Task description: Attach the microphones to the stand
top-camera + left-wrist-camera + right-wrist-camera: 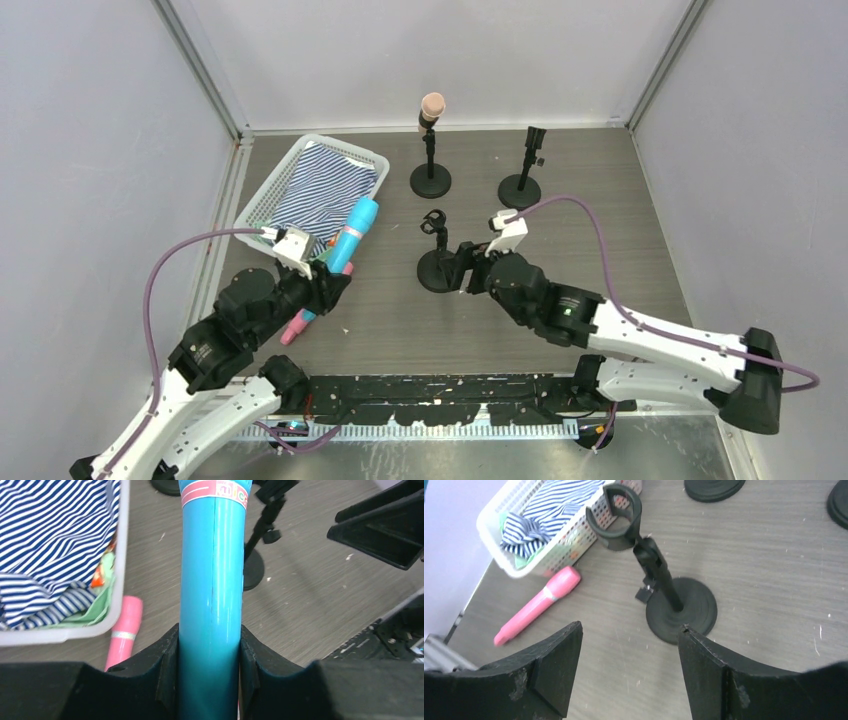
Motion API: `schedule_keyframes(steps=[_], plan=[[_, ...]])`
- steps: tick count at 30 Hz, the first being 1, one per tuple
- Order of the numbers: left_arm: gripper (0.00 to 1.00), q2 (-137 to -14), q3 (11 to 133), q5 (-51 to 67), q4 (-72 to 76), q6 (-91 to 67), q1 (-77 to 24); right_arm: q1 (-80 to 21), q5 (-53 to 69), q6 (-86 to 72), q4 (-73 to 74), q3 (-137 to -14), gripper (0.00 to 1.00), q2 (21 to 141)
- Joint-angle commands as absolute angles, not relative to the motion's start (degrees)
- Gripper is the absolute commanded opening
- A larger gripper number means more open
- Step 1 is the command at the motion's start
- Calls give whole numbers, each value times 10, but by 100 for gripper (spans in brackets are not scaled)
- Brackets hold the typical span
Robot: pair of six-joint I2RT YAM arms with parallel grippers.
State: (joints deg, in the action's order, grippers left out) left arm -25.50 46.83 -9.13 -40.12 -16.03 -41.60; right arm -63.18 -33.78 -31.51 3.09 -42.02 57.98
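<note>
Left wrist: striped cloth (47, 525) in white basket (60, 634), pink microphone (124, 630) outside

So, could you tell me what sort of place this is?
Likely a robot lab test booth: plain grey walls on metal framing enclose a table, with left arm and right arm bolted at its edge.

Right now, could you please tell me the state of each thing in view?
peach microphone: upright in the back left stand
blue microphone: clamped in the left gripper
pink microphone: lying on the table beside the basket
near stand: upright, clip empty
back right stand: upright, clip empty
left gripper: shut
right gripper: open, empty
basket: holds striped cloth
</note>
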Motion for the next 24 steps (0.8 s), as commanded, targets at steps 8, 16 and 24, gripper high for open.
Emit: schedule_keyframes(steps=[8, 16, 24], plan=[[1, -293, 471, 97, -203, -223, -415, -556, -84, -489, 154, -523, 76, 507], [0, -331, 455, 106, -140, -244, -419, -539, -32, -612, -122, -483, 76, 536], [1, -369, 453, 87, -77, -250, -422, -539, -24, -606, -244, -504, 75, 612]])
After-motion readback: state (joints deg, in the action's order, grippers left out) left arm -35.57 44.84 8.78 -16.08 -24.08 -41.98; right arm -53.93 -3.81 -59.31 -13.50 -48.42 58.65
